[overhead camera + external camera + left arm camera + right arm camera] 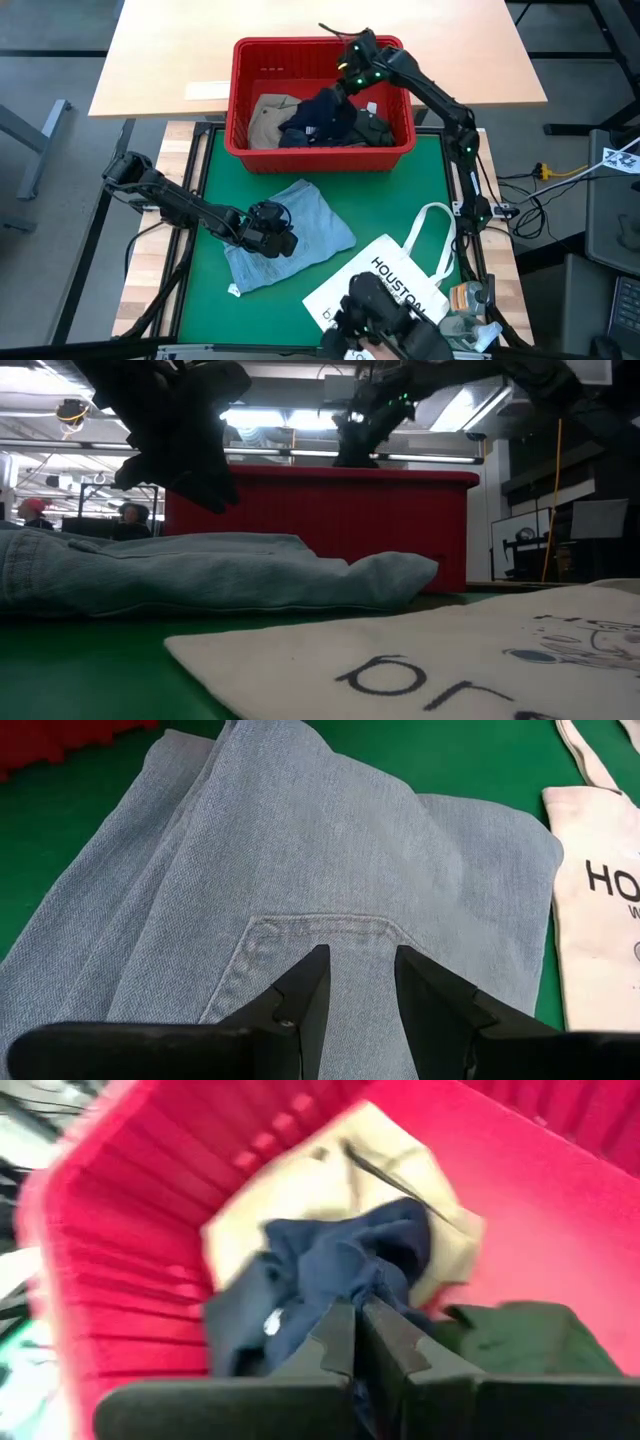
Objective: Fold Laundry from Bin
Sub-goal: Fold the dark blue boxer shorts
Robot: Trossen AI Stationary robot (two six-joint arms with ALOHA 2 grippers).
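Right gripper (358,1342) pinched shut on navy garment (330,1270) inside bin (240,120) at table's far edge; may snag khaki garment (268,115). Left gripper (358,982) half-open, empty, over denim garment (300,215) mid-table.

The tote bag (385,285) runs off the near edge, its lettering partly covered. In the bin (240,100), the navy garment (315,118) hides much of the khaki garment (265,115).

A white tote bag (385,285) printed "HOUSTON" lies on the green mat (390,190), handles outstretched.
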